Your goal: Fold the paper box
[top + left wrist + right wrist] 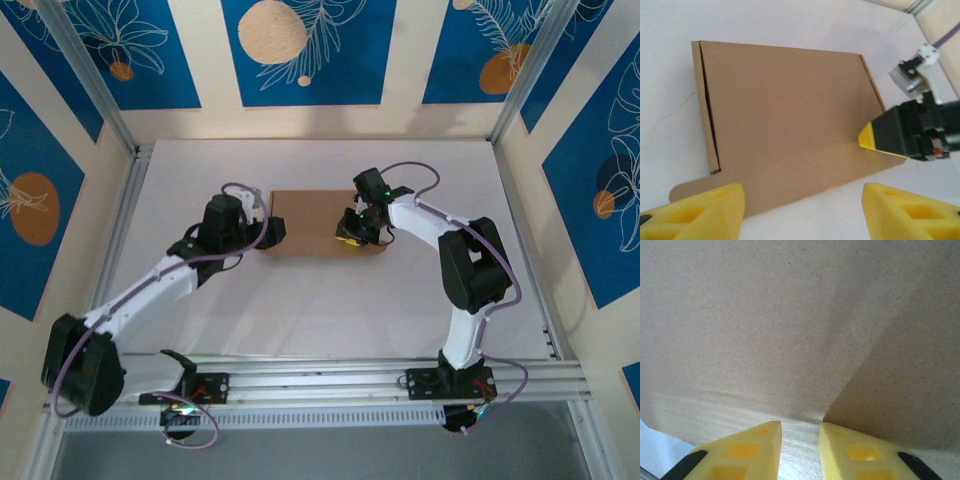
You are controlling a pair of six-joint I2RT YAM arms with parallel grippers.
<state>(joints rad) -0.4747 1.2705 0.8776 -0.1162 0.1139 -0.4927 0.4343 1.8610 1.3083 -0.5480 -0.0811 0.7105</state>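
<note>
Brown cardboard box [315, 222] lies flat on the white table [300, 310], lid side up, looks closed. It sits between the two grippers.

Left gripper [272, 232] is at one short end of the box. In its wrist view the yellow fingers [710, 210] are spread wide, with nothing between them. The box [790, 115] is just ahead of the tips. Its near edge runs across the gap, and one corner reaches down beside the left-hand finger. A dark slit along a folded side flap is ahead of that finger, further out. A small rounded tab pokes out of the box just off that same fingertip.

Right gripper [350, 235] is on the opposite end, at the near corner of the box. From the left wrist its yellow tip [867, 137] touches the box edge, far ahead of the left gripper's right-hand finger.

In the right wrist view the fingers [745, 452] are narrow, with a slim gap between the tips. Cardboard [790, 315] is right in front of them, very close. A crease runs out from the gap and away, with shadow on the side of the right-hand finger. A pale strip sits just off the tips. Can't tell if the fingers pinch any cardboard or just press against it.
</note>
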